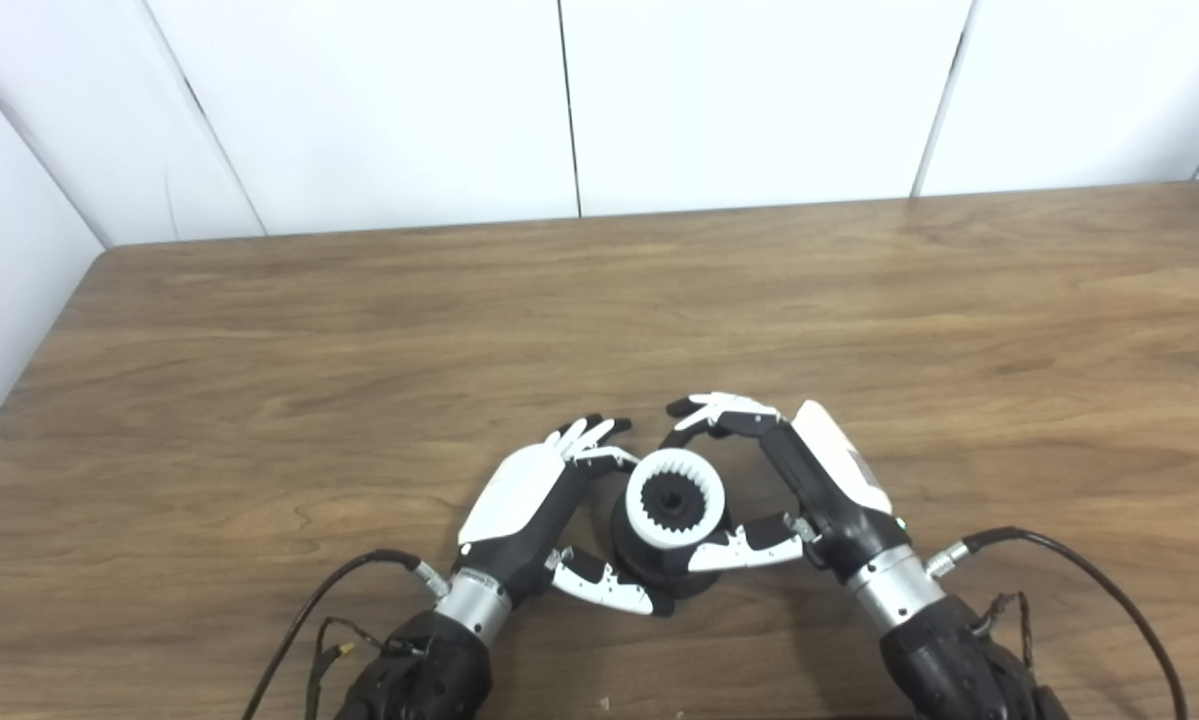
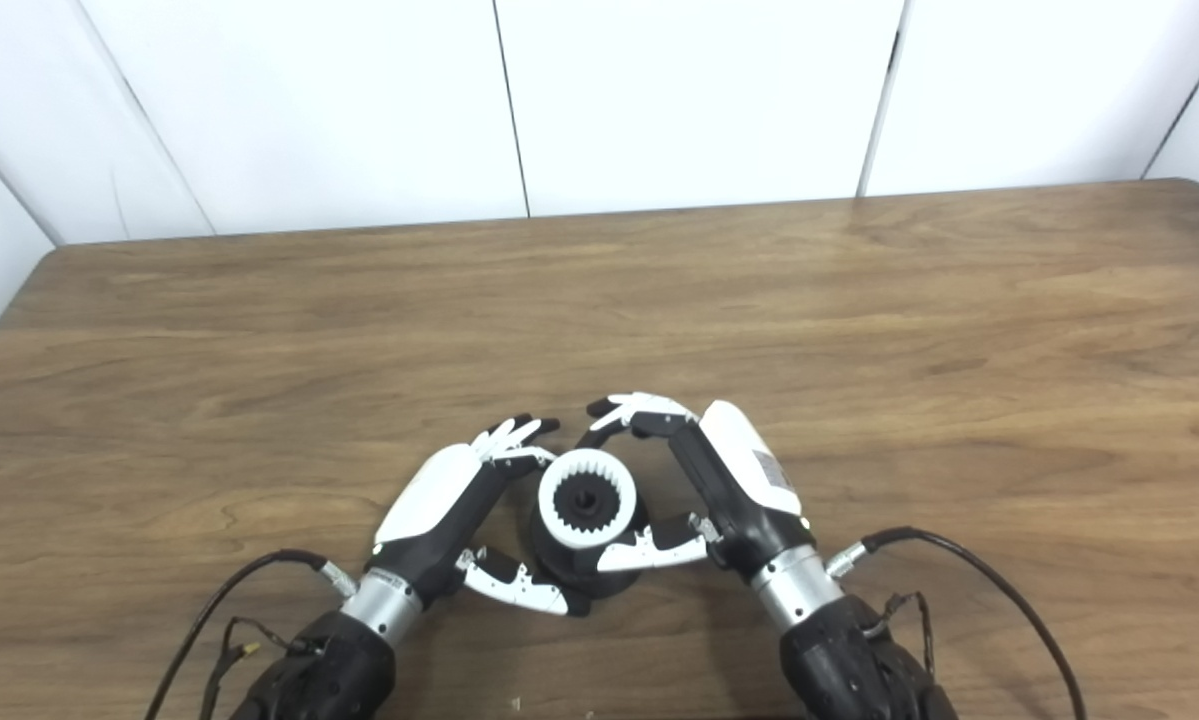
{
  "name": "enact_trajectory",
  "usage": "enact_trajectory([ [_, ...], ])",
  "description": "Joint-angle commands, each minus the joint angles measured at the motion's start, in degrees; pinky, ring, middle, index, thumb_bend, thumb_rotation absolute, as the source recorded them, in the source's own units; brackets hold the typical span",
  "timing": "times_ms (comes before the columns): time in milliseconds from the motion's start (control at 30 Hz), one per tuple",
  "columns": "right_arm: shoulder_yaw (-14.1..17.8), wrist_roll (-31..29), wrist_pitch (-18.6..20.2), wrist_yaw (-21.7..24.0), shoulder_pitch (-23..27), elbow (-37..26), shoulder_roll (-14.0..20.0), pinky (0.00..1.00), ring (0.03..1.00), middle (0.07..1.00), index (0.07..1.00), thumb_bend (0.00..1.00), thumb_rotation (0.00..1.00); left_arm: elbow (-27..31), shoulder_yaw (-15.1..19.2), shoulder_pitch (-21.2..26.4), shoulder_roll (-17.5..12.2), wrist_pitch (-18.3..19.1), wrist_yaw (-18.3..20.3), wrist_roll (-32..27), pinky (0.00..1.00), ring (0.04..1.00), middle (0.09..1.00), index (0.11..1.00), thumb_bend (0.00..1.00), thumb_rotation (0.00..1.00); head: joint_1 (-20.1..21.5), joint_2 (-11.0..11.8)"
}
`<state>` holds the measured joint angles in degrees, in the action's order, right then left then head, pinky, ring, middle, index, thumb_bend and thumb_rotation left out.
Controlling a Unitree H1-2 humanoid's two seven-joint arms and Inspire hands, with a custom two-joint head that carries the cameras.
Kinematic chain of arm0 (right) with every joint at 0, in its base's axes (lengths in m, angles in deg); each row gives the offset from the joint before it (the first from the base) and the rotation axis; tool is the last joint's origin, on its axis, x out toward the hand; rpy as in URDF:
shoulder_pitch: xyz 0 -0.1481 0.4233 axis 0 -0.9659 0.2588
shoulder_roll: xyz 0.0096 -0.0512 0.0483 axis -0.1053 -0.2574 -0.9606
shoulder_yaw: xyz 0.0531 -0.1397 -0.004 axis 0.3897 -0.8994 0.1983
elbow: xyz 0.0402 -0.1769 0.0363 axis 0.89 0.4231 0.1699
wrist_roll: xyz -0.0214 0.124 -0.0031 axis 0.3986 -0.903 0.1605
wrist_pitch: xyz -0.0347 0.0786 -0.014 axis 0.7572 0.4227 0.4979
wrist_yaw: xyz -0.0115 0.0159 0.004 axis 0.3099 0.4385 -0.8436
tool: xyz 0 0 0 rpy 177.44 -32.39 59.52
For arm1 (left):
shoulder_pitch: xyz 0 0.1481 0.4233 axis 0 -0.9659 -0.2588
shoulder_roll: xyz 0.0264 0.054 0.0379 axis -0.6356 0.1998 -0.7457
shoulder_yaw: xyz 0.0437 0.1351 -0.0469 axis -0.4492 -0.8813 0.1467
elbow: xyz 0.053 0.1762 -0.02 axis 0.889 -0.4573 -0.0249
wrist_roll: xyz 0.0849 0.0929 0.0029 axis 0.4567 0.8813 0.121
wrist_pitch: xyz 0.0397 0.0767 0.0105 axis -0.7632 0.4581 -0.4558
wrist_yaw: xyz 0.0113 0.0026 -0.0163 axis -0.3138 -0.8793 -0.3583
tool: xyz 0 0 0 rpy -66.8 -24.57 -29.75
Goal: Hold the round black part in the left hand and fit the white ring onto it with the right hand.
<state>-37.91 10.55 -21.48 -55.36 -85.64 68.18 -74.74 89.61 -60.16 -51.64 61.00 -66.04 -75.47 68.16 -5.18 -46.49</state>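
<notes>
We have both hands together at the near middle of the wooden table (image 1: pixel 599 320), wrapped around the work from either side. Our left hand (image 1: pixel 544 505) cups the round black part (image 1: pixel 659 560) from the left, fingers curled over its far side and thumb tucked under its near edge, so the part seems held, though how firm that hold is we cannot tell. The white ring (image 1: pixel 675 498) – toothed on its inner face – sits on top of the black part, with the dark hub showing through its centre. Our right hand (image 1: pixel 794 480) is closed around the ring from the right, thumb against its near edge and fingers arched over the far side, touching it or just beside it. Judging by how things lie, the ring is already placed on the part and looks level – whether it is pressed fully home we cannot see. What seems left is a last press to seat it, if needed, then letting go with the right hand while the left holds the part.
</notes>
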Motion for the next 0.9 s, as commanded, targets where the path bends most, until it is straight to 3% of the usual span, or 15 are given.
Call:
enact_trajectory([
  [0, -0.09, 0.44, -0.23, -0.69, 1.7, -0.2, -1.18, 0.73, 0.829, 0.781, 0.482, 0.52, 0.14, 1.17, -0.04, 1.21, -0.06, -0.11, 0.15, 0.22, 1.0, 1.0, 0.954, 0.623, 0.98, 0.27, -0.01, -0.06],
  [633, 0.54, 0.59, -1.22, -1.37, 0.91, 2.62, 0.33, 0.76, 0.833, 0.784, 0.483, 0.52, 0.14, 1.92, 0.38, 1.14, -0.28, 0.4, 0.48, 0.29, 1.0, 1.0, 0.955, 0.621, 0.97, 0.25, 0.24, -0.8],
  [767, 0.31, 1.39, -0.29, -0.75, 1.09, 3.14, 0.8, 0.76, 0.838, 0.794, 0.484, 0.52, 0.14, 2.18, 0.41, 1.08, -0.33, 0.58, 0.64, 0.32, 1.0, 1.0, 0.955, 0.621, 0.97, 0.25, 0.29, -0.86],
  [867, -0.98, 4.08, 2.73, 2.75, 1.85, 2.12, 2.57, 0.75, 0.854, 0.825, 0.493, 0.52, 0.15, 2.08, 0.41, 1.09, -0.34, 0.4, 0.47, 0.39, 1.0, 1.0, 0.954, 0.619, 0.97, 0.25, 0.46, -0.94],
])
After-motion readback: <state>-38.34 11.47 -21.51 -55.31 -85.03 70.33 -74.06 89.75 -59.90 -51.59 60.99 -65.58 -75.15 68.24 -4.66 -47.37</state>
